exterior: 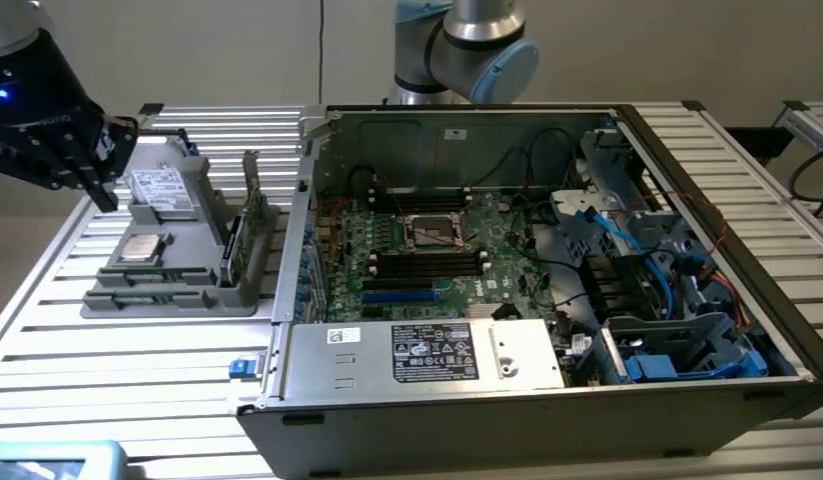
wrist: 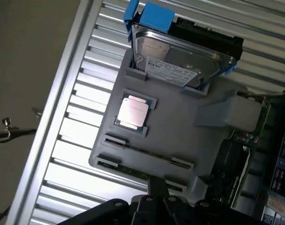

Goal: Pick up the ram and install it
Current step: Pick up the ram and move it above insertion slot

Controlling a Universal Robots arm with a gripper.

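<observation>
- plain beige wall behind a slatted metal table; the slats glare white in the wrist view.
- an open pc case takes up the middle of the tabletop, with its motherboard facing up inside.
- the arm rises at the tabletop's far edge, behind the case.
- a grey holder sits beside the case, toward the tabletop's edge on the exterior view's left.
- on the holder: a hard drive in blue rails at the far end, and a square silver cpu in the middle.
- the ram stands on edge between clips at the holder's near end, showing as a thin green line; a like stick lies in the row just beside it, toward the cpu.
- the gripper hangs above the holder with its fingers pressed together and nothing seen between them; in the wrist view the tip lies over the ram's row.
- the tip does not touch the ram.
- upright green boards stand on the holder's case side, details hard to make out.
- the ram's chips and label are hidden, edge-on.
- the tabletop's near corners are cut off; a teal object is cropped at the near corner on the exterior view's left.
</observation>
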